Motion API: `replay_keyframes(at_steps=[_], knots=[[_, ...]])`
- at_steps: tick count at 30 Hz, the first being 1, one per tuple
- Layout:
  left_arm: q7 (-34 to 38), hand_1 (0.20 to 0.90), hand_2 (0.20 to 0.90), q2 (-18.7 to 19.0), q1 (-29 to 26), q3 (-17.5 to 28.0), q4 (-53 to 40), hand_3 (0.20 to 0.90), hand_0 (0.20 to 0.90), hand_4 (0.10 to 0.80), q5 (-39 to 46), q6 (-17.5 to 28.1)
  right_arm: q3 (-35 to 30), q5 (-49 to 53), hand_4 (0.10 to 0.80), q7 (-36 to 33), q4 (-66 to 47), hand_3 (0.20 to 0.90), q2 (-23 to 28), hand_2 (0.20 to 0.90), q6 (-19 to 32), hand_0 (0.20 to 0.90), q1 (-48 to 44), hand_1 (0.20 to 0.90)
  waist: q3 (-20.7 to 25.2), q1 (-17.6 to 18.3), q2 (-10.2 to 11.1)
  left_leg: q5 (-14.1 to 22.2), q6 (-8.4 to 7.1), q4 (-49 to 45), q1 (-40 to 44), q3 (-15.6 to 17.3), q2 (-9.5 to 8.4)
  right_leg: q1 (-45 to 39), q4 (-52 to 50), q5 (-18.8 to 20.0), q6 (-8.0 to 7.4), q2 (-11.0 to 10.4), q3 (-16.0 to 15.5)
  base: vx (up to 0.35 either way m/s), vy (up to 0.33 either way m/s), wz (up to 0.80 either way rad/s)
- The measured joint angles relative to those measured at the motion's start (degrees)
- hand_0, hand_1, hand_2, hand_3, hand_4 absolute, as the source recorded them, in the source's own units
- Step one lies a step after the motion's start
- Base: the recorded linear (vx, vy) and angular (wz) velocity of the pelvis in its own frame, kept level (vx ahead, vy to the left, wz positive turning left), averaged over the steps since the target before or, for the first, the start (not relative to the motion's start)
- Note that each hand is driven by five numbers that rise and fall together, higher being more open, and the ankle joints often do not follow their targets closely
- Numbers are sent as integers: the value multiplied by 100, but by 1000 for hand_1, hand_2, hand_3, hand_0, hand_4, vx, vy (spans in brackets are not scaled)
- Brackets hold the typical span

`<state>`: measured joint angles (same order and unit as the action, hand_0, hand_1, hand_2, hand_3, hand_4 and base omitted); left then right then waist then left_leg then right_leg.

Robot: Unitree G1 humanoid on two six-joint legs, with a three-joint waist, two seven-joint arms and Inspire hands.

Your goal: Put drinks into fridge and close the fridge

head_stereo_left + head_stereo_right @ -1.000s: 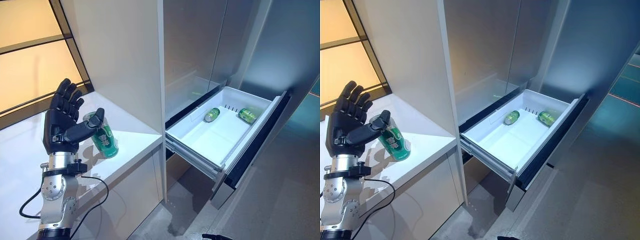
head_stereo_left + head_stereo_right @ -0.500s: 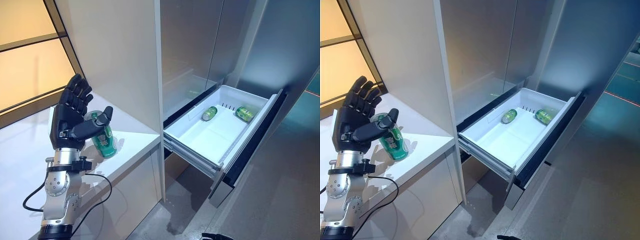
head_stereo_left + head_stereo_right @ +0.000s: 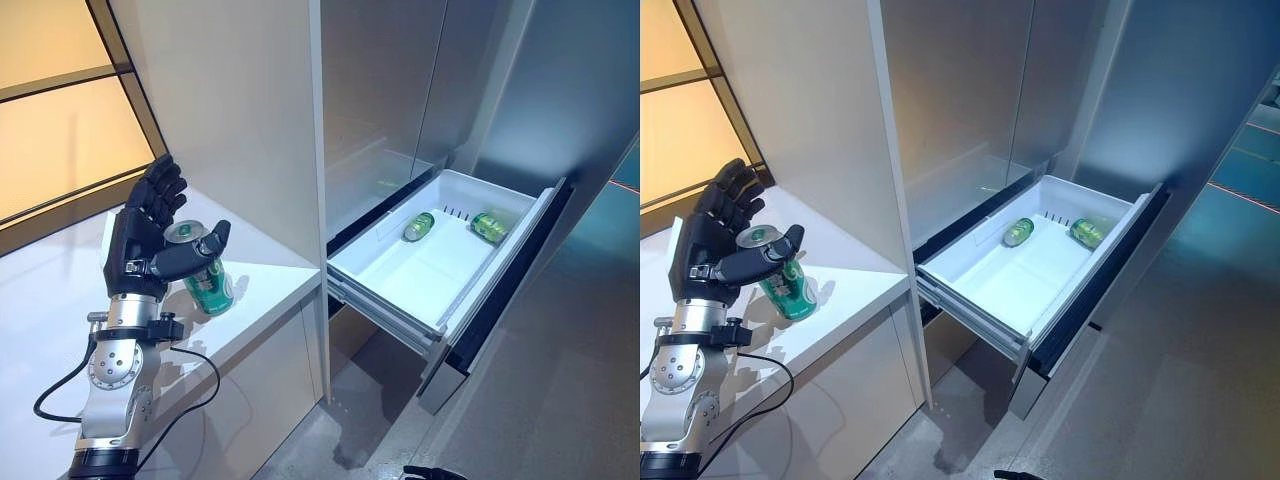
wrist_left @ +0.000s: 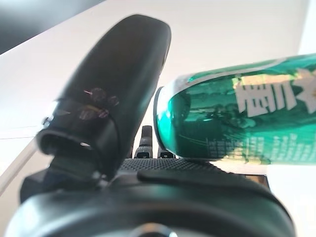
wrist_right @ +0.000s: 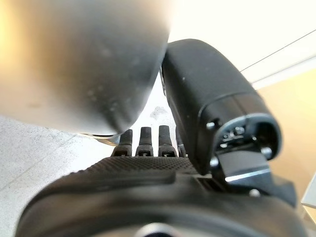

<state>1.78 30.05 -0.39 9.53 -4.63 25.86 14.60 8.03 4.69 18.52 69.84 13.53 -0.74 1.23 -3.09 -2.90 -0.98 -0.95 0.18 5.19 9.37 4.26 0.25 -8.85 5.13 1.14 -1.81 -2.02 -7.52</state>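
Observation:
A green can (image 3: 208, 286) stands on the white counter (image 3: 262, 272) left of the fridge. My left hand (image 3: 140, 245) is open around it: the straight fingers rise behind the can and the thumb reaches across its front near the top. In the left wrist view the can (image 4: 237, 118) lies past the thumb (image 4: 108, 94). The white fridge drawer (image 3: 392, 290) is pulled out, with green cans (image 3: 421, 227) lying at its far end. My right hand (image 5: 148, 177) is open and holds nothing.
A tall pale cabinet wall (image 3: 240, 110) rises behind the counter, next to the grey fridge front (image 3: 400, 80). The open drawer juts out over the grey floor (image 3: 560, 380). A yellow-lit window (image 3: 60, 110) lies at the far left.
My left hand has shifted slightly at about the same height, with the thumb still across the can's front. The camera shifted slightly at first; the drawer and its cans have not moved.

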Motion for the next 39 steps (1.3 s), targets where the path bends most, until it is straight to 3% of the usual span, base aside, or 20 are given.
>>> replay_keyframes(at_steps=[39], knots=[[309, 900, 900, -2, 11, -4, 213, 900, 900, 800, 15, -113, -9, 12, 800, 0, -8, 900, 1, 900, -55, 900, 4, 900, 29, 15, -33, 0, 0, -2, 50, 15, 1, -44, -27, 4, 1, 2, 10, 0, 0, 0]])
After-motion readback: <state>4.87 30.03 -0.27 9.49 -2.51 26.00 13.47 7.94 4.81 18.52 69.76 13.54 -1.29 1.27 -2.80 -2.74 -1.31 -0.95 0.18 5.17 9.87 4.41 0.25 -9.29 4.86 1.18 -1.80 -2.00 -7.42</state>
